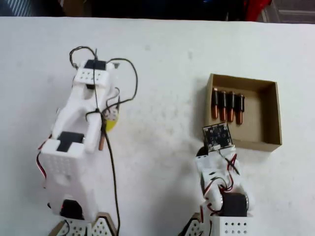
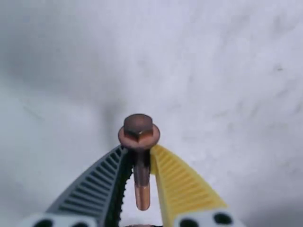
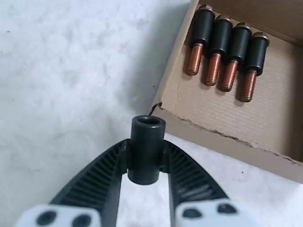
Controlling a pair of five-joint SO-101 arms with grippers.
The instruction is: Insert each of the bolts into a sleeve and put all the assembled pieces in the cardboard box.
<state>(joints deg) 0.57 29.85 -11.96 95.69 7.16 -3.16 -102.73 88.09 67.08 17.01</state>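
The left gripper (image 2: 137,152) is clamped on a copper bolt (image 2: 138,133). Its grey and yellow fingers pinch the shank right under the flanged hex head. The head sits past the fingertips and the rest of the shank runs back between the fingers with its end bare. That grip likely keeps the bolt from slipping lengthwise and leaves the shank end free to enter a sleeve.

The right gripper (image 3: 145,146) is closed around a black sleeve (image 3: 146,163), squeezing its sides. The open bore faces away from the wrist and nothing blocks it, which looks meant for receiving the bolt.

In the high view, the bolt (image 1: 102,140) hangs beside the yellow finger (image 1: 112,124) at about 9 o'clock from the table's middle. The right arm stands at about 5 o'clock, just short of the cardboard box (image 1: 275,113), which lies at about 3 o'clock. The two arms are well apart, so bolt and sleeve have yet to meet.

Four assembled pieces (image 3: 222,52) lie side by side in the box, against its 9 o'clock wall. Their heads point to 12 o'clock and their bare threads to 6 o'clock. The 3 o'clock half of the box floor is free for another. I judge this to be the last pair, since the white table (image 1: 162,59) shows no other loose parts.
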